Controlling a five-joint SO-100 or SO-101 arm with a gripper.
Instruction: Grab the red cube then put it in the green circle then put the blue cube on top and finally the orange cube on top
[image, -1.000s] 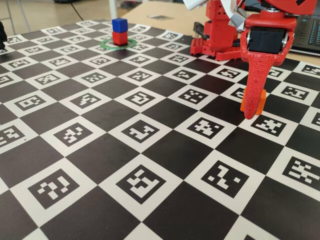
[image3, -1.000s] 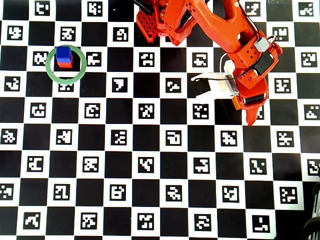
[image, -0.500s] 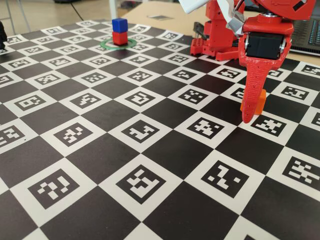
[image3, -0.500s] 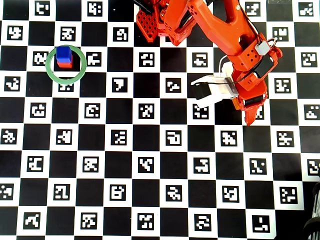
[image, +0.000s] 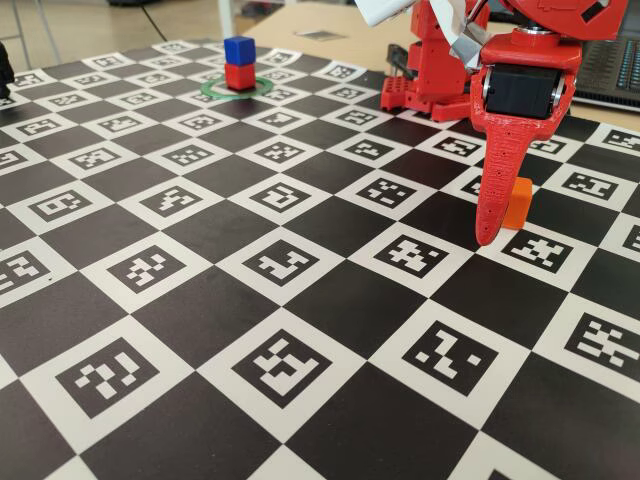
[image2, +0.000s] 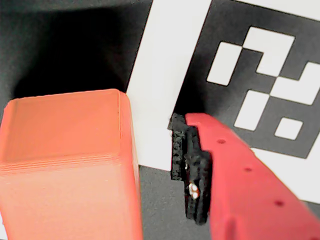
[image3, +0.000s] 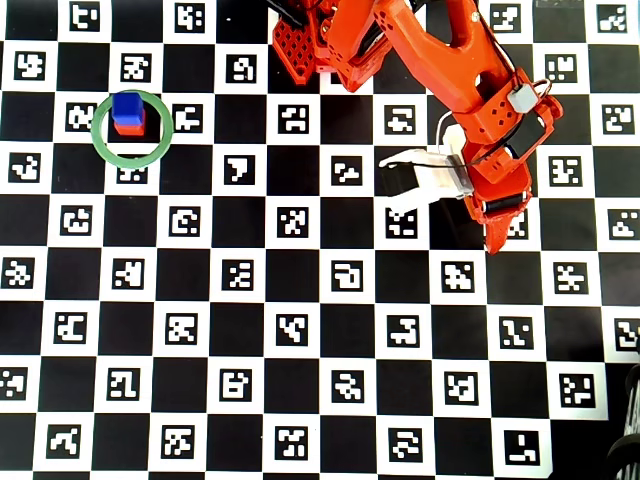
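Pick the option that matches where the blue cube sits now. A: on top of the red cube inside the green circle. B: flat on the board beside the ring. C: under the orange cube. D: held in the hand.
A: the blue cube rests on the red cube within the green circle.

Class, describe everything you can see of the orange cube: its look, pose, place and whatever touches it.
The orange cube is a small, solid-looking plastic block with rounded edges and faint layer lines, seen close in the wrist view. It sits upright and flat on the checkerboard mat, near the right side of the fixed view, just behind the red tool's long finger. In the wrist view a gap shows between cube and padded finger, so nothing but the mat visibly touches it.
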